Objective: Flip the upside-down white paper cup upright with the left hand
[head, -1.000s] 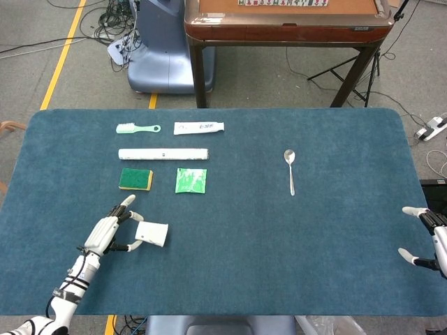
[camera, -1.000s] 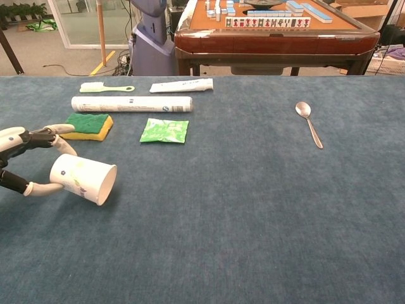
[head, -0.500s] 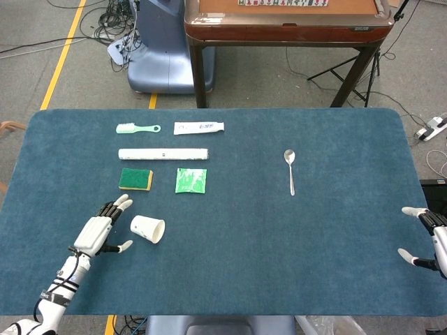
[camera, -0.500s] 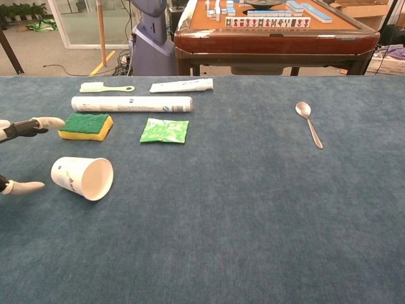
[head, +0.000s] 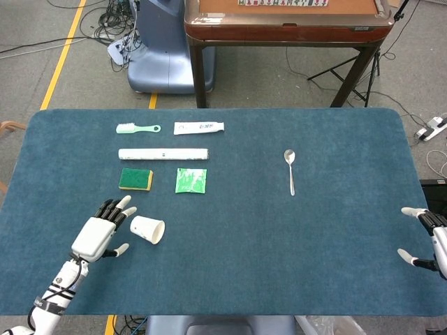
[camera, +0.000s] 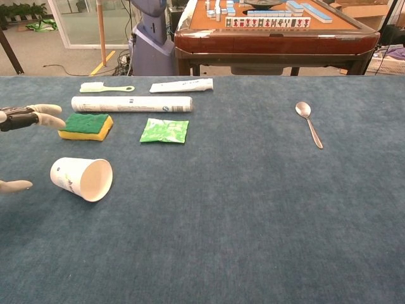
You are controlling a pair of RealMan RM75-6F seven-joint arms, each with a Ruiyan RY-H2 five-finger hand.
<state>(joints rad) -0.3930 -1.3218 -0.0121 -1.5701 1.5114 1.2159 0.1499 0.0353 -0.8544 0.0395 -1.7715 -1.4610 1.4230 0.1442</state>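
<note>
I see the white paper cup [head: 147, 229] lying on its side on the counter [head: 279, 237], mouth facing right, just below the sponge [head: 135, 179]. My left robot hand [head: 98, 233] sits beside it, fingers spread, holding nothing. The right robot hand [head: 426, 237] is spread too.

Blue-covered table [head: 279, 244], toothbrush [head: 137, 128], toothpaste tube [head: 199, 128], white roll [head: 163, 153], sponge [head: 135, 179], green packet [head: 191, 181], spoon [head: 290, 169], tipped paper cup [head: 147, 229]
</note>
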